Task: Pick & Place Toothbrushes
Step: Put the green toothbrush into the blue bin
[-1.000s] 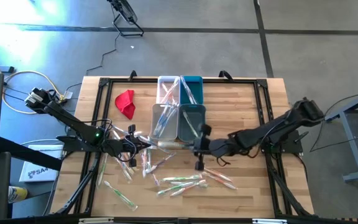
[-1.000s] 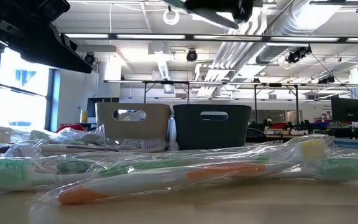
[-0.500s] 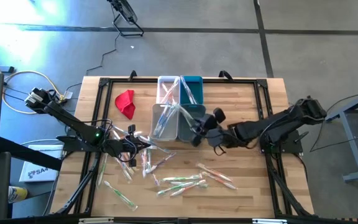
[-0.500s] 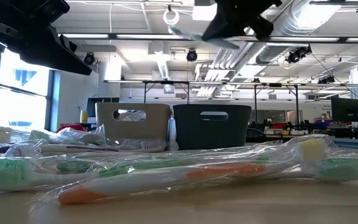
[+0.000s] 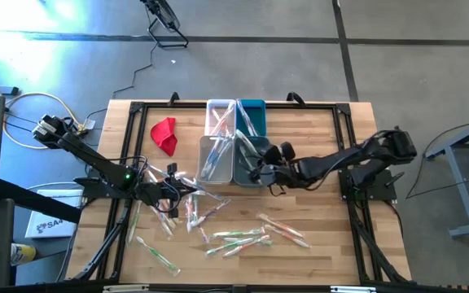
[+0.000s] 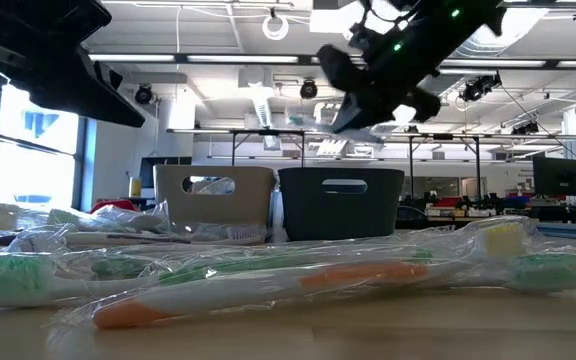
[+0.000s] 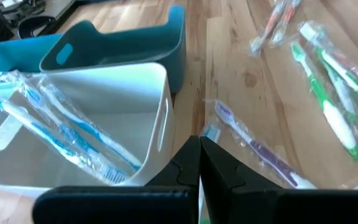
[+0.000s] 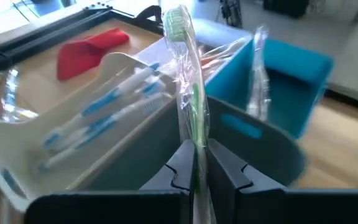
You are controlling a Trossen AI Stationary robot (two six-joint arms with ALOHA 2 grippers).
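Wooden surface [image 5: 324,138] carries bins: several toothbrushes [image 5: 215,155] already binned, many [image 5: 238,238] loose. Right gripper [image 8: 194,171] clamped on green toothbrush [image 8: 188,93] above grey bin [image 5: 251,159]. Left gripper [image 7: 199,158] closed, empty, beside loose pile.

Wrapped green toothbrush [image 8: 188,93] upright, above the bins.
Other toothbrushes [image 5: 243,236] lie scattered in clear wrappers across the table's near half; blue-handled ones sit in bins.
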